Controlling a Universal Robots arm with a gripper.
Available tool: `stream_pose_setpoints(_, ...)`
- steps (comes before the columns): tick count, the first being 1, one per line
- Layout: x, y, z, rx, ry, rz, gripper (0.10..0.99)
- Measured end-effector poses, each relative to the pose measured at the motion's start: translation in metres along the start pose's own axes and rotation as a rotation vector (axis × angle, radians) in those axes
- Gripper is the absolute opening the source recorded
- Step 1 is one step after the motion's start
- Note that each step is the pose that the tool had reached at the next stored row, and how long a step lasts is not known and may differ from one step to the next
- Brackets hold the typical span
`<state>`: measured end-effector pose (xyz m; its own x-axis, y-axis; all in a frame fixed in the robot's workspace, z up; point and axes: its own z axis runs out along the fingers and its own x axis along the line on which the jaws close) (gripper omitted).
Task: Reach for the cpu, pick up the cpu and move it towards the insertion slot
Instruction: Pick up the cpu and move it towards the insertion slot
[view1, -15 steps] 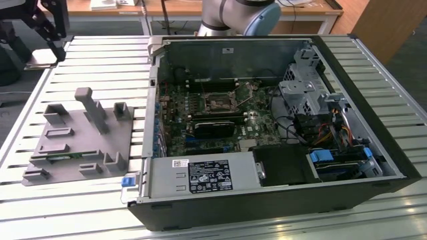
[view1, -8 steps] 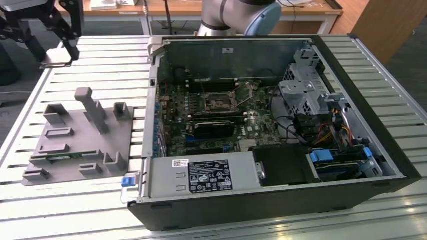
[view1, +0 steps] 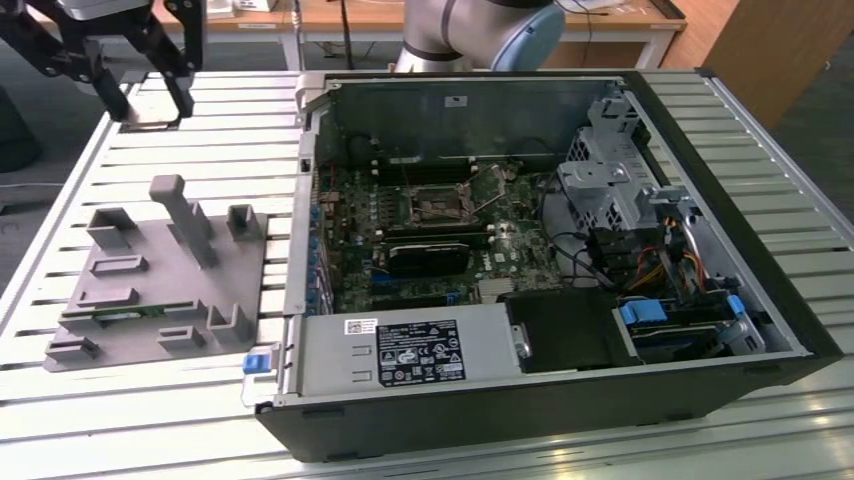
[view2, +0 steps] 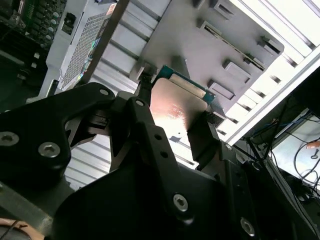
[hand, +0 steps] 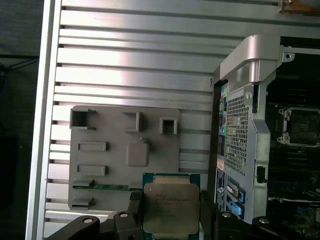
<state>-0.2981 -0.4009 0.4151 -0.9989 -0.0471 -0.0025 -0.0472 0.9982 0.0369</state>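
Note:
The cpu (hand: 171, 207) is a flat square chip with a silvery top and a green edge, and it sits clamped between the black fingers (hand: 134, 206) of my gripper (hand: 170, 212). In the second wrist view the cpu (view2: 176, 106) shows its shiny face between the same fingers (view2: 202, 132). In the exterior view my gripper (view1: 147, 108) hangs over the slatted table at the far left, above and behind the grey fixture plate (view1: 147, 270). The insertion slot (view1: 438, 203) is the square socket on the motherboard inside the open case; its socket frame (hand: 301, 126) also shows in the first wrist view, well apart from the cpu.
The open computer case (view1: 694, 200) fills the exterior view's right, with a power supply (view1: 400, 350) along its near side and a raised metal wall (hand: 250, 65) toward the gripper. The grey fixture plate (hand: 125, 145) holds a green memory strip (hand: 105, 187).

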Motion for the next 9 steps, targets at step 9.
stream_pose_setpoints(9, -0.0294, 0.0081, 0.0014, 0.000, -0.0002, 0.000, 0.541)
